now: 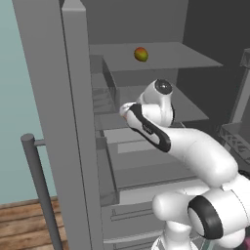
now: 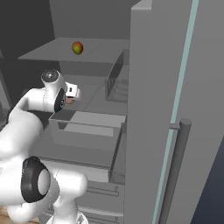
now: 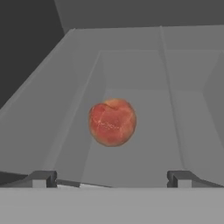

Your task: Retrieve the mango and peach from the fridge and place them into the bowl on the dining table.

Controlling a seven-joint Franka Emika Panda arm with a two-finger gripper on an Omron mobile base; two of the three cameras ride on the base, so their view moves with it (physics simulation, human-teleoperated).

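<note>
The pinkish-red peach [image 3: 112, 122] lies on a grey middle shelf [image 3: 144, 157] inside the open fridge [image 1: 46, 107], straight ahead of my gripper [image 3: 112, 179]. The gripper is open, its two dark fingertips [image 3: 43, 178] spread wider than the fruit and still short of it, with nothing between them. The yellow-green mango [image 1: 141, 54] with its red blush sits on the shelf above, also seen from the right [image 2: 77, 47]. My hand [image 2: 70, 93] reaches in at middle-shelf height. The bowl and the dining table are out of view.
The open fridge door [image 2: 157, 87] with its bar handle [image 2: 175, 170] stands at the right; the other door [image 1: 73, 127] and handle [image 1: 41, 190] at the left. A clear door bin [image 2: 118, 83] and a drawer [image 2: 85, 131] lie near the arm.
</note>
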